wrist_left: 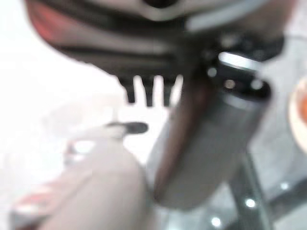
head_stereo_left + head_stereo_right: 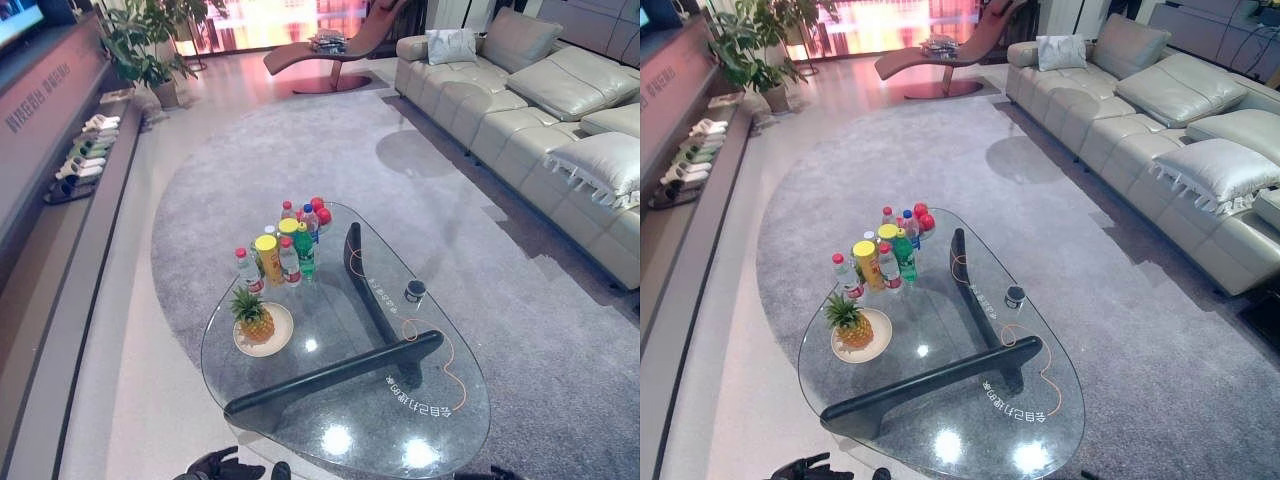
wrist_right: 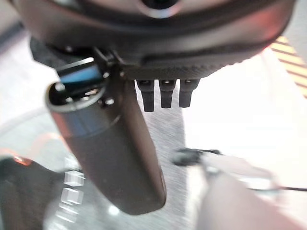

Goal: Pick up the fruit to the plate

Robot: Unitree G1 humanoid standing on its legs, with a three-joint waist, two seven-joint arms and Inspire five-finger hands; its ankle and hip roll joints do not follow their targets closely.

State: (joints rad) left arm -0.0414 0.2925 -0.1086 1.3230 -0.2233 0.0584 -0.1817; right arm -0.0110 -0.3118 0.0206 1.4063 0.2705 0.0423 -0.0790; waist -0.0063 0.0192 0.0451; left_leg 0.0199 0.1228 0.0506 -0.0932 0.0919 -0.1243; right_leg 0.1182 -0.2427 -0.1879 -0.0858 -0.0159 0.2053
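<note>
A pineapple (image 2: pixel 254 318) stands upright on a round cream plate (image 2: pixel 281 341) near the left edge of the glass coffee table (image 2: pixel 400 425). My left hand (image 2: pixel 225 467) hangs low at the table's near edge, well short of the plate. In its wrist view the left hand (image 1: pixel 211 139) has straight fingers (image 1: pixel 148 91) and holds nothing. The right hand (image 3: pixel 110 148) in its own wrist view also has straight fingers (image 3: pixel 165 93) and is empty.
Several bottles and a yellow can (image 2: pixel 288 245) cluster behind the plate, with red round things (image 2: pixel 321 212) at the far end. A small dark cup (image 2: pixel 415 290) sits at the table's right. A grey sofa (image 2: pixel 540 110) lies to the right, a low shelf with slippers (image 2: pixel 85 150) to the left.
</note>
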